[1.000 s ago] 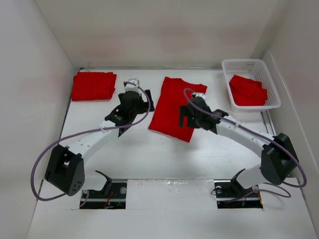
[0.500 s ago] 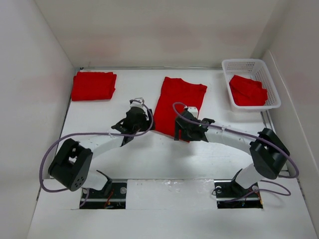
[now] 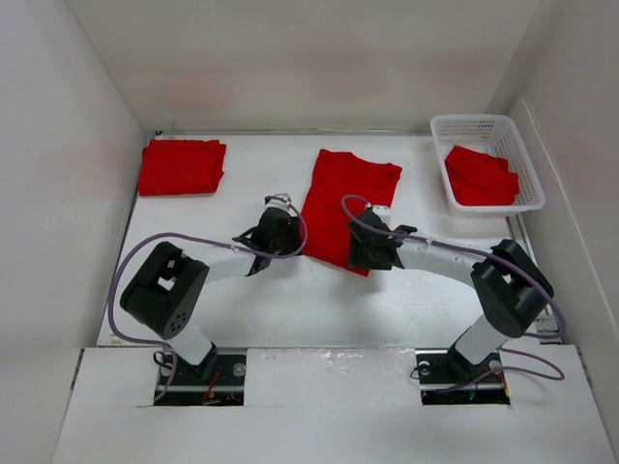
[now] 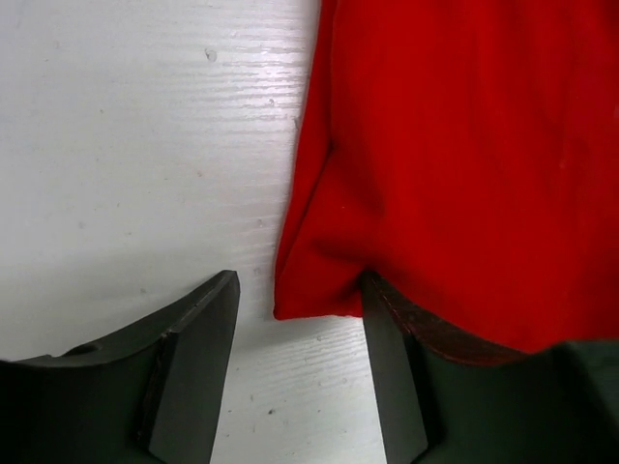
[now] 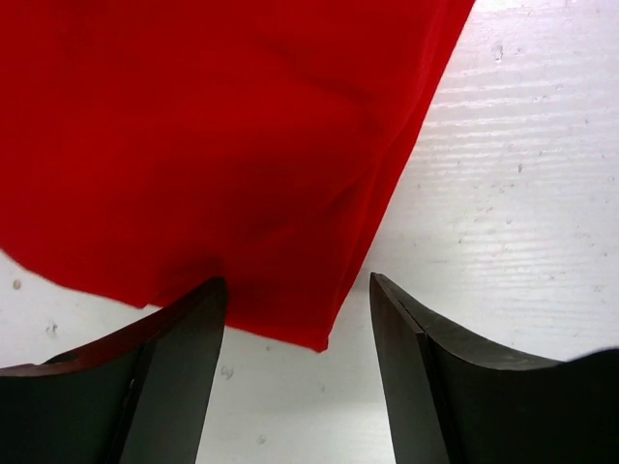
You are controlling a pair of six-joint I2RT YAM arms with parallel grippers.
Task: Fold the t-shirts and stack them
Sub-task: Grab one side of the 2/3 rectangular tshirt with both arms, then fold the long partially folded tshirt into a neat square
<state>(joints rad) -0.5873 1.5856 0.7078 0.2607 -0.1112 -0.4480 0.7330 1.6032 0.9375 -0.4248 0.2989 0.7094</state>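
Top external view, item one: centre t-shirt (image 3: pixel 343 198), bright red, soft unprinted cloth, is lying flat as a long rectangle at the middle of the white table (image 3: pixel 290 300), with one sleeve jutting out at its 2 o'clock corner.

Item two: folded t-shirt (image 3: pixel 182 166), same red, is sitting as a neat squarish pad at the table's 10 o'clock corner, well apart from both arms.

Item three: crumpled t-shirt (image 3: pixel 481 176), same red, is resting loosely bunched inside the white plastic mesh basket (image 3: pixel 488 124), a rectangular tub at 2 o'clock.

Item four: left gripper (image 3: pixel 285 235), black, is reaching to the centre t-shirt's 7 o'clock corner. Left wrist view is showing this gripper (image 4: pixel 298 295) with jaws parted wide and the shirt (image 4: pixel 455 145) lying with its squarish hem corner in the gap; the matte dark fingers (image 4: pixel 193 367) are curving inward, and the cloth is overlapping the 3 o'clock one.

Item five: right gripper (image 3: pixel 368 253), black, is sitting at the shirt's 5 o'clock corner. Right wrist view is showing this gripper (image 5: pixel 295 290) likewise spread wide, with a pointed corner of the shirt (image 5: pixel 213 126) lying between its smooth dark fingers (image 5: pixel 174 377) on the faintly grained white surface.
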